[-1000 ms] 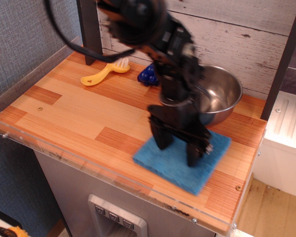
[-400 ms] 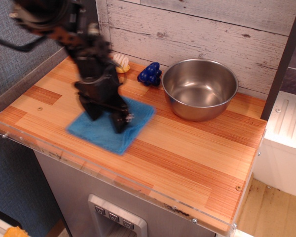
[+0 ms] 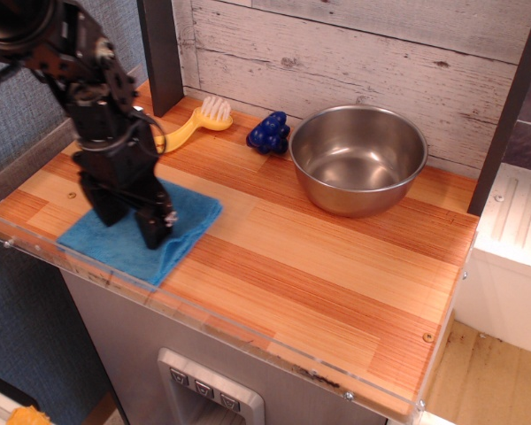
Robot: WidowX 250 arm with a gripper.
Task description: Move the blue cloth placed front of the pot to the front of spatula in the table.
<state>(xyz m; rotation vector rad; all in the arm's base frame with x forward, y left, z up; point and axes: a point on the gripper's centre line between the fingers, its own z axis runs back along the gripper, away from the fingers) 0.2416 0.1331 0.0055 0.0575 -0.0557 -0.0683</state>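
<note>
The blue cloth lies flat near the front left edge of the table, in front of the yellow spatula with its white bristle head at the back wall. My gripper stands on the cloth with its two black fingers spread apart, tips pressed on the fabric. No fold of cloth shows between them. The steel pot sits at the back right, apart from the cloth.
A dark blue grape toy sits between the spatula and the pot. A dark post stands at the back left. A clear edge guard runs along the front; the cloth's front corner reaches it.
The gripper and the cloth under it have slid left across the table, from in front of the pot to the front left. The fingers stayed spread.
</note>
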